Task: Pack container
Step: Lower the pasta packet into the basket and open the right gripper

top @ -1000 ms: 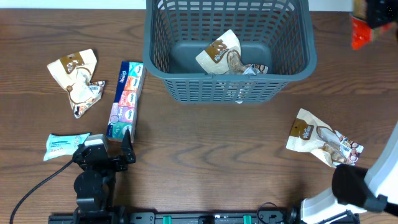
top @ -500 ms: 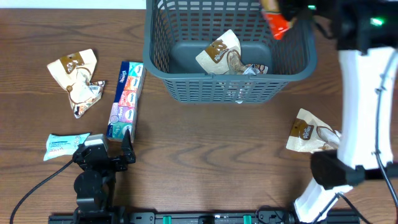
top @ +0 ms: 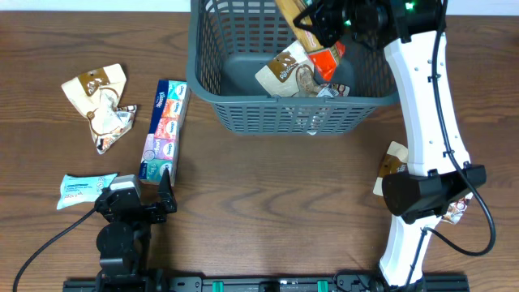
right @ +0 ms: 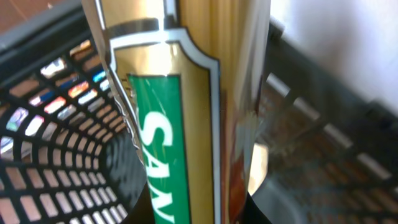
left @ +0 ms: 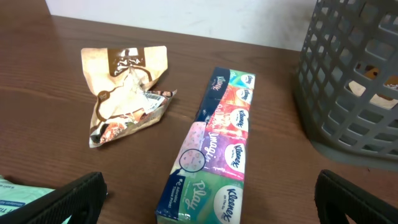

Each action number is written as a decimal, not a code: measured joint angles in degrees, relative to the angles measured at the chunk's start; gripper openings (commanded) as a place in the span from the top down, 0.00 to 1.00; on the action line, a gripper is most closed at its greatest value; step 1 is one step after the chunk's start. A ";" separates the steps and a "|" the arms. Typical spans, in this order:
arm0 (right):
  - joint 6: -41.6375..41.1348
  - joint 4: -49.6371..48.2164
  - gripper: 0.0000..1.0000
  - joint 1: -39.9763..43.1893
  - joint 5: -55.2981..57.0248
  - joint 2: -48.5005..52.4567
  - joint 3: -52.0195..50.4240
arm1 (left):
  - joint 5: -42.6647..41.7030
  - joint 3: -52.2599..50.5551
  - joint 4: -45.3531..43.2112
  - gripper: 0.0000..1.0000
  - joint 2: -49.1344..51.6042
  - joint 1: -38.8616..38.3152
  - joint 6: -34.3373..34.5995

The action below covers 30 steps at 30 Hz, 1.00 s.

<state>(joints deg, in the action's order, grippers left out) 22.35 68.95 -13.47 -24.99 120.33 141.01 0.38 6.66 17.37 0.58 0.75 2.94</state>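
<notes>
The container (top: 300,102), a dark grey-blue lattice basket, stands at the back centre and holds a beige snack packet (top: 289,70). My right gripper (top: 334,23) is over the basket's right half, shut on a gold and red packet (top: 327,59) that hangs inside the basket. In the right wrist view this packet (right: 180,112) with a green label fills the frame, with the basket wall (right: 50,93) behind it. My left gripper (top: 166,188) is open and empty at the front left, just short of a Kleenex tissue pack (top: 165,130).
A crumpled beige packet (top: 101,101) lies far left and a teal-white packet (top: 85,188) at the front left. Another beige packet (top: 395,170) lies at the right, partly hidden by the right arm. The left wrist view shows the tissue pack (left: 217,149), beige packet (left: 127,93) and basket (left: 354,93).
My right arm has swung in from the right edge over the basket, and the gold and red packet it holds now hangs down inside. The left arm has not moved.
</notes>
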 measured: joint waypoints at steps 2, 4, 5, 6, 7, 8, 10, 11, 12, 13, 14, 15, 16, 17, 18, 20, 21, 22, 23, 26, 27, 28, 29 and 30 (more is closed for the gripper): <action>0.02 1.42 0.99 0.00 0.15 0.52 0.00 | 0.00 0.00 0.00 0.01 0.00 0.00 0.00; 0.15 2.56 0.99 0.00 0.28 1.29 -0.02 | 0.00 0.00 0.00 0.01 0.00 0.00 0.00; 0.28 2.99 0.99 0.00 0.35 1.77 -0.13 | 0.00 0.00 0.00 0.01 0.00 0.00 0.00; 0.42 3.32 0.99 0.00 0.37 2.21 -0.44 | 0.00 0.00 0.00 0.01 0.00 0.00 0.00; 0.48 3.50 0.99 0.00 0.42 2.67 -1.11 | 0.00 0.00 0.00 0.02 0.00 0.00 0.00; 0.55 3.56 0.99 0.00 0.48 3.04 -1.86 | 0.00 0.00 0.00 0.01 0.00 0.00 0.00; 0.68 3.52 0.99 0.00 0.63 3.56 -3.87 | 0.00 0.00 0.02 0.01 0.00 0.00 0.00; 0.70 3.41 0.99 0.00 0.68 3.82 -4.87 | 0.00 0.00 0.02 0.01 0.00 0.00 0.00; 0.76 2.80 0.99 0.00 0.76 3.98 -6.51 | 0.00 0.00 0.00 0.01 0.00 0.00 0.00; 0.85 2.19 0.99 -0.02 0.87 4.07 -8.02 | 0.00 0.00 0.00 0.02 0.00 0.00 0.00; 0.87 1.60 0.99 -0.02 0.98 4.13 -9.35 | 0.00 0.00 0.00 0.01 0.00 0.00 0.00; 0.87 1.03 0.99 -0.02 1.09 4.24 -10.84 | 0.00 0.00 0.00 0.01 0.00 0.00 0.00; 0.87 0.26 0.99 -0.02 1.16 4.31 -12.37 | 0.00 0.00 0.00 0.01 0.00 0.00 0.00; 0.90 -0.48 0.99 -0.02 1.20 4.33 -13.94 | 0.00 0.00 0.00 0.01 0.00 0.00 0.00; 1.05 -1.16 0.99 -0.02 1.20 4.44 -15.56 | 0.00 0.00 0.00 0.01 0.00 0.00 0.00; 1.07 -1.97 0.99 -0.04 1.31 4.57 -18.08 | 0.00 0.00 0.00 0.01 0.00 0.00 0.00; 1.07 -2.23 0.99 -0.04 1.42 4.72 -19.34 | 0.00 0.00 0.00 0.01 0.00 0.00 0.00; 1.07 -2.38 0.99 -0.04 1.46 4.85 -20.17 | 0.00 0.00 0.00 0.01 0.00 0.00 0.00; 1.07 -2.51 0.99 -0.04 1.51 4.92 -21.03 | 0.00 0.00 0.00 0.01 0.00 0.00 0.00; 1.07 -2.49 0.92 -0.04 1.77 5.27 -21.94 | 0.00 0.00 0.00 0.01 0.00 0.00 0.00; 1.07 -2.62 0.75 -0.04 1.86 5.31 -21.94 | 0.00 0.00 0.00 0.01 0.00 0.00 0.00; 0.98 -2.75 0.59 -0.07 1.92 5.31 -21.94 | 0.00 0.00 0.02 0.01 0.00 0.00 0.00; 1.05 -2.86 0.52 -0.04 1.88 5.31 -21.94 | 0.00 0.00 0.00 0.01 0.00 0.00 0.00; 1.07 -3.10 0.46 -0.04 1.75 5.31 -21.92 | 0.00 0.00 0.00 0.01 0.00 0.00 0.00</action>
<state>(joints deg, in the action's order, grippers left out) 23.42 65.84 -13.52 -23.24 125.64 119.09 0.38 6.66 17.37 0.58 0.75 2.94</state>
